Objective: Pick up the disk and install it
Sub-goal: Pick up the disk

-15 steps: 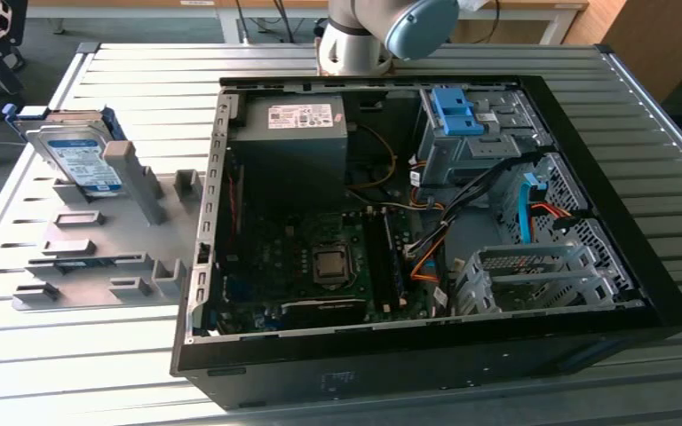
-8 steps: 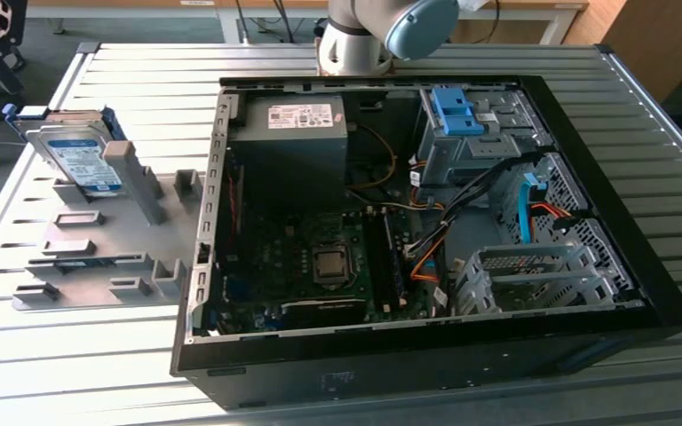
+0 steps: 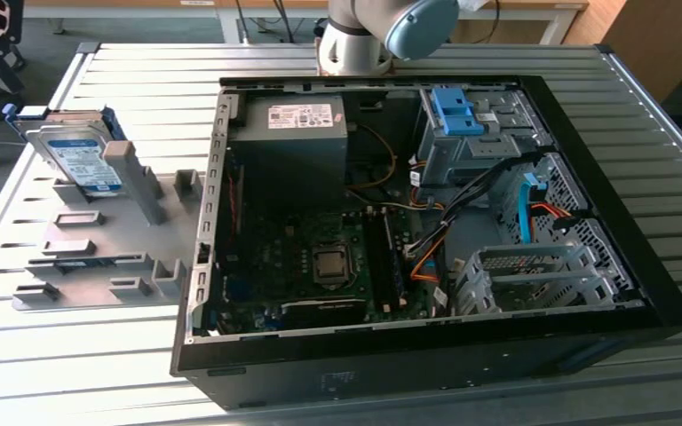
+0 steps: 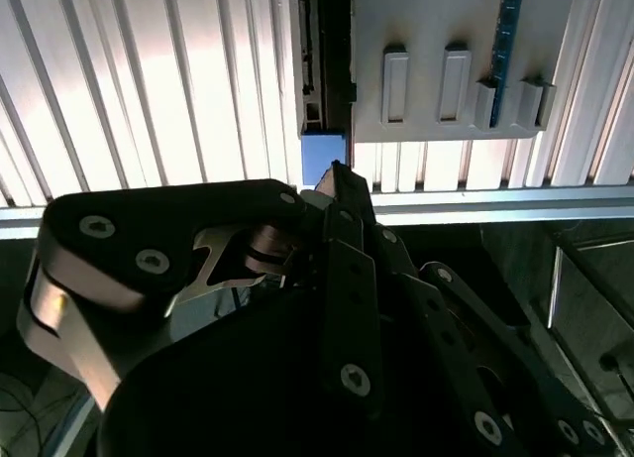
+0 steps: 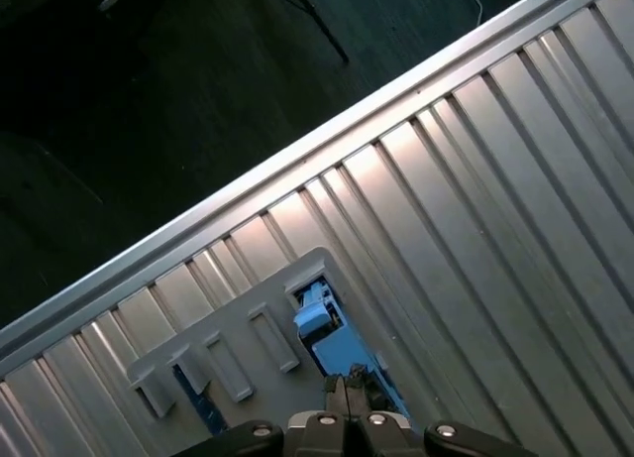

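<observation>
Ribbed metal desk (image 3: 152, 67), dark floor (image 5: 149, 100) beyond. Disk (image 3: 81, 164) upright in rack (image 3: 92, 257), PC case's (image 3: 376, 373) 10 o'clock. Pincer (image 5: 349, 386) clenched, empty.

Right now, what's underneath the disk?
The disk stands tilted in a slot of the grey holder plate, which lies on the slatted metal table. A grey post covers its lower corner, so how it sits in the slot is hidden.

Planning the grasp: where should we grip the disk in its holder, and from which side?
Likely the upper end of the disk, pinched across its thin thickness, coming from above. It stands on edge, tilted, with its lower end seated in the grey holder. The top is free, and a grey post stands close beside one face.
</observation>
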Controlling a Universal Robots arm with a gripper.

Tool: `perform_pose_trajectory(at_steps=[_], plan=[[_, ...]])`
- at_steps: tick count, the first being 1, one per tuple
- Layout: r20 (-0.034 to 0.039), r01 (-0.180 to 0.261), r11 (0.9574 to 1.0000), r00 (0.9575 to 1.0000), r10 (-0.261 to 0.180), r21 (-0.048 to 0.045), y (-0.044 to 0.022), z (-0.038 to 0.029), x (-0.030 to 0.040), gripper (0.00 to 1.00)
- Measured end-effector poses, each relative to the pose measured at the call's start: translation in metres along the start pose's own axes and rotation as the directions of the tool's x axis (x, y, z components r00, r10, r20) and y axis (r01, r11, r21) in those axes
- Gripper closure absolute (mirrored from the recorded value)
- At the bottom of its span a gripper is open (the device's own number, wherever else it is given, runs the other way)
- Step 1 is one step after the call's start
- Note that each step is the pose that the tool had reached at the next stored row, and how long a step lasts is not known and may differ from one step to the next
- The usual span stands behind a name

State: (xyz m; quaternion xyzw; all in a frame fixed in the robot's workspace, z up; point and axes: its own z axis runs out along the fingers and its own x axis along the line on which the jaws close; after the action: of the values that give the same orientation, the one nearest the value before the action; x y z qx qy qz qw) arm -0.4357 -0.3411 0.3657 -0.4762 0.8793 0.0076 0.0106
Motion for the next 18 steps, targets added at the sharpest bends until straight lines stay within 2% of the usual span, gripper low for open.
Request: perform_pose_trajectory(at_steps=[4, 18], plan=[[-0.0002, 0.057, 0.9984, 0.9984, -0.057, -0.0015, 0.0, 0.0, 0.0, 0.89], [-0.0001, 0.06, 0.9982, 0.9982, -0.06, -0.0016, 0.0, 0.0001, 0.0, 0.89]])
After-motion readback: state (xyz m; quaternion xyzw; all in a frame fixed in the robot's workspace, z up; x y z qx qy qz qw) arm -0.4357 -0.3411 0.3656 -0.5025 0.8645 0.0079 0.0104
